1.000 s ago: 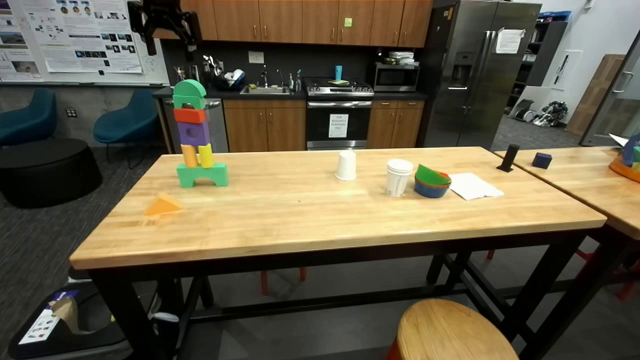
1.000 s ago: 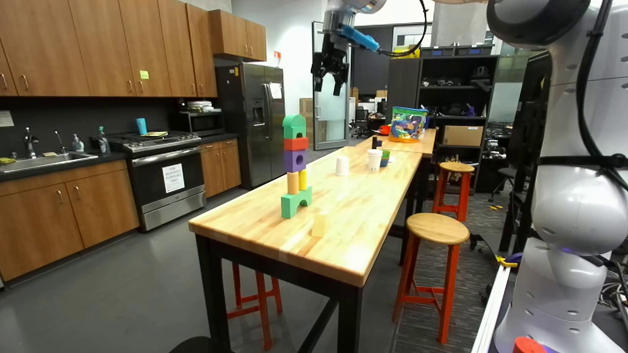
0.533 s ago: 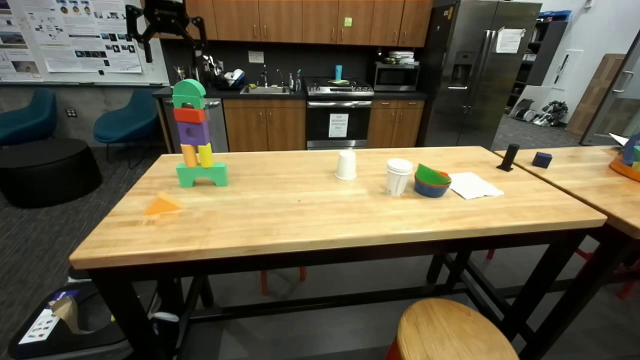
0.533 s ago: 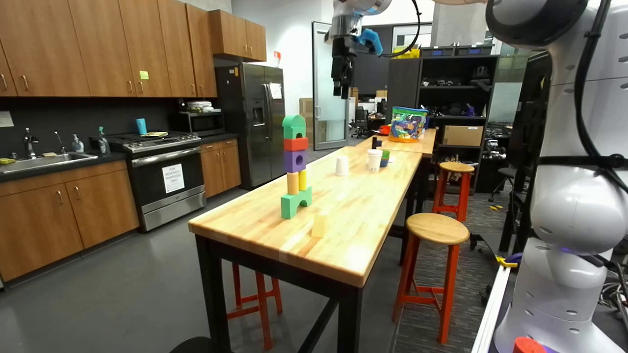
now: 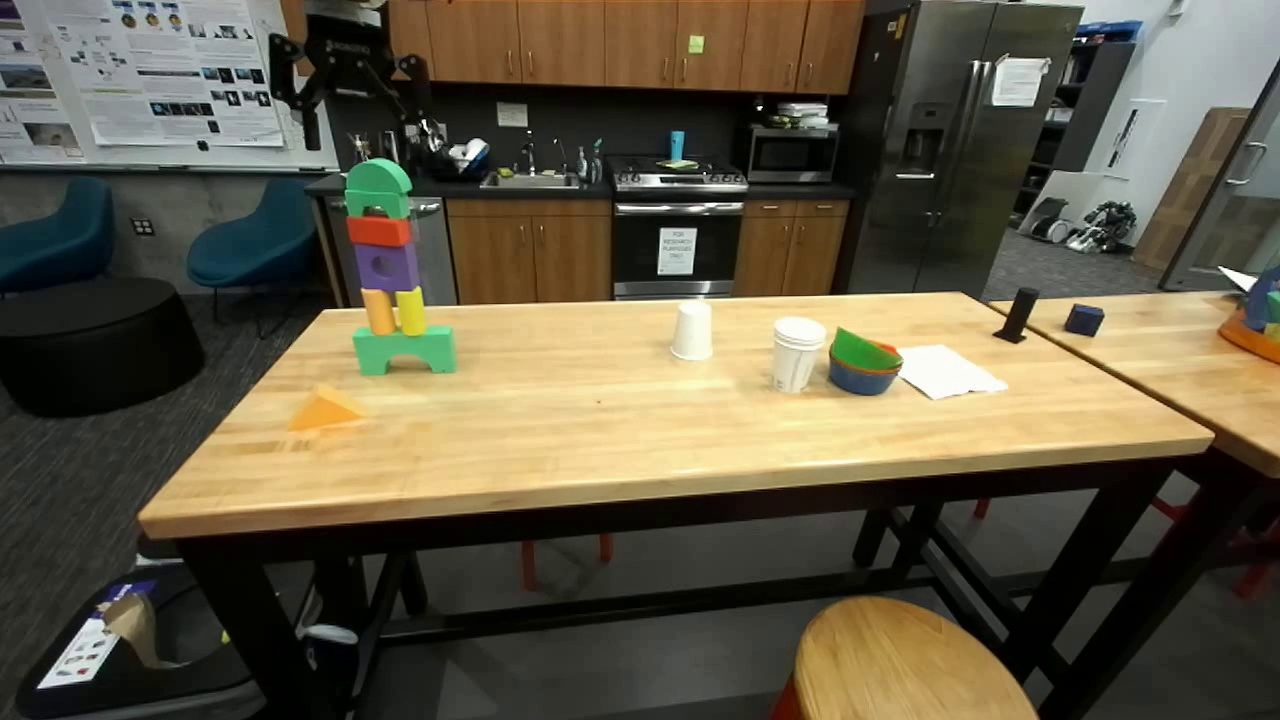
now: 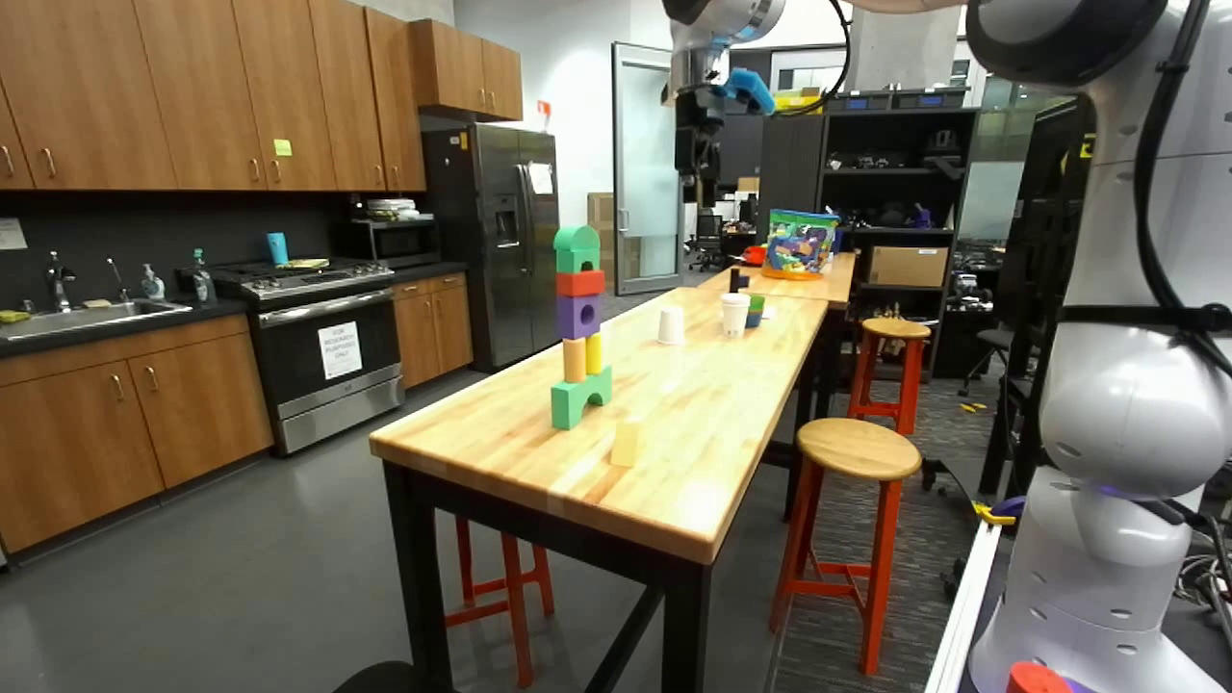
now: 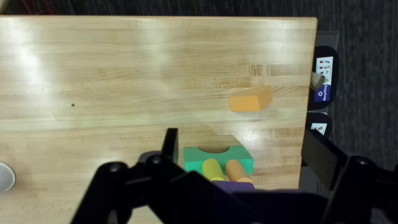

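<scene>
My gripper (image 5: 363,138) is open and empty, pointing down above and near the top of a block tower. It also shows in an exterior view (image 6: 700,191), apart from the tower. From bottom to top, the tower has a green arch block (image 5: 404,350), orange (image 5: 379,312) and yellow (image 5: 411,312) cylinders, a purple block (image 5: 388,267), a red block (image 5: 380,231) and green top pieces (image 5: 378,180). In the wrist view the fingers (image 7: 321,157) stand wide apart; the gripper body hides the tower's top. An orange triangular block (image 7: 245,102) stands on the table beside the tower.
On the wooden table (image 5: 560,430) are an upturned white cup (image 5: 692,331), stacked white cups (image 5: 797,356), nested bowls (image 5: 864,365) and a white paper (image 5: 948,372). A second table holds a bag of blocks (image 6: 801,243). Stools (image 6: 859,449) stand alongside.
My gripper has turned about its vertical axis and straightened to point down. It has shifted to the right in both exterior views. The tower and the other table objects have not moved.
</scene>
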Robot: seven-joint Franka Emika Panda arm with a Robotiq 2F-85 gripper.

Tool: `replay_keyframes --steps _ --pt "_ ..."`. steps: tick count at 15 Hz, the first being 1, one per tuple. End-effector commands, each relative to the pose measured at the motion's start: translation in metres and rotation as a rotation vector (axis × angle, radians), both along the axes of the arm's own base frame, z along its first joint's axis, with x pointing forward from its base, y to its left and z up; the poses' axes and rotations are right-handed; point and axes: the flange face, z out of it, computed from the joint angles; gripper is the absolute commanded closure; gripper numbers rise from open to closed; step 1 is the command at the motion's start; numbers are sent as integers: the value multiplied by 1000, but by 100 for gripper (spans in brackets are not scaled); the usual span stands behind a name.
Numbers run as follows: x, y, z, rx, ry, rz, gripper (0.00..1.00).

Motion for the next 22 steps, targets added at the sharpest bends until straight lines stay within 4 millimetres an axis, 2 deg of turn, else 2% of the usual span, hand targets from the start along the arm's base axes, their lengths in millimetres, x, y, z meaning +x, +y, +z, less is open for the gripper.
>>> replay_keyframes --steps 1,4,11,17,22 --pt "-2 -2 -4 11 7 -45 0" --pt "-5 -4 -11 17 17 -96 0" --pt "-7 -2 -16 32 28 -101 0" --pt "-16 -2 -54 53 129 -128 0" --pt "-22 -6 -72 75 182 -145 0"
